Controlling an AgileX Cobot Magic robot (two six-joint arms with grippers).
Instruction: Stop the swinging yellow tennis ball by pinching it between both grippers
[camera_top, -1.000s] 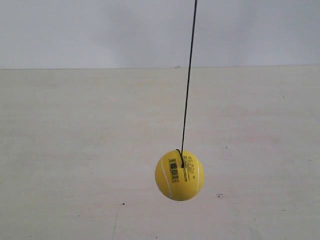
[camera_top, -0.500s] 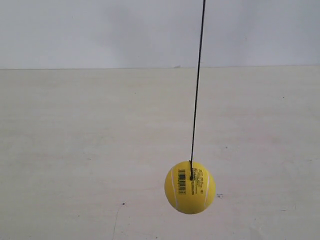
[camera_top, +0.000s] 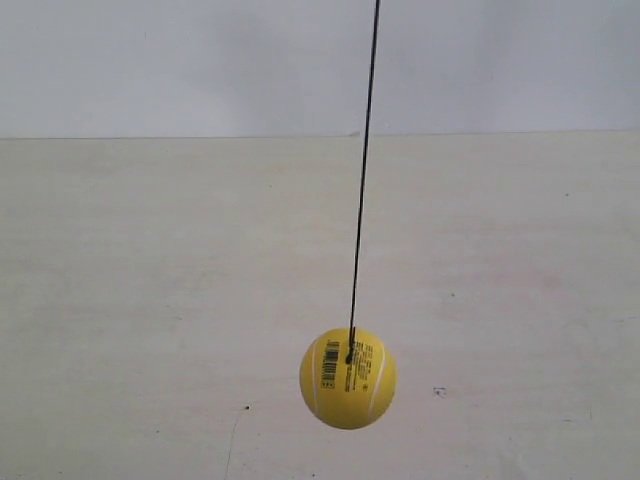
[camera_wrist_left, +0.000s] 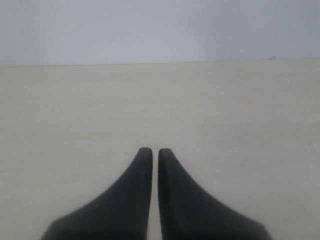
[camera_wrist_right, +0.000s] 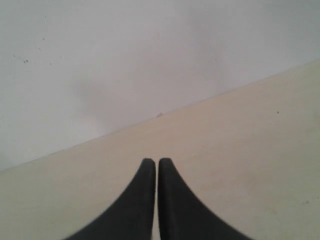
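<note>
The yellow tennis ball (camera_top: 348, 378) hangs on a thin black string (camera_top: 364, 170) above the pale table in the exterior view, low and just right of centre, its barcode facing the camera. Neither gripper shows in that view. In the left wrist view my left gripper (camera_wrist_left: 151, 151) is shut, its two black wedge jaws nearly touching over bare table, with no ball in sight. In the right wrist view my right gripper (camera_wrist_right: 151, 162) is likewise shut over bare table, and the ball is out of view there too.
A pale wooden table (camera_top: 150, 300) fills the lower part of every view, with a plain grey-white wall (camera_top: 200, 60) behind it. Small dark specks (camera_top: 439, 391) mark the tabletop near the ball.
The ball swung right and lower, then back left; it now hangs left of both earlier positions. The string's top moved left as well.
</note>
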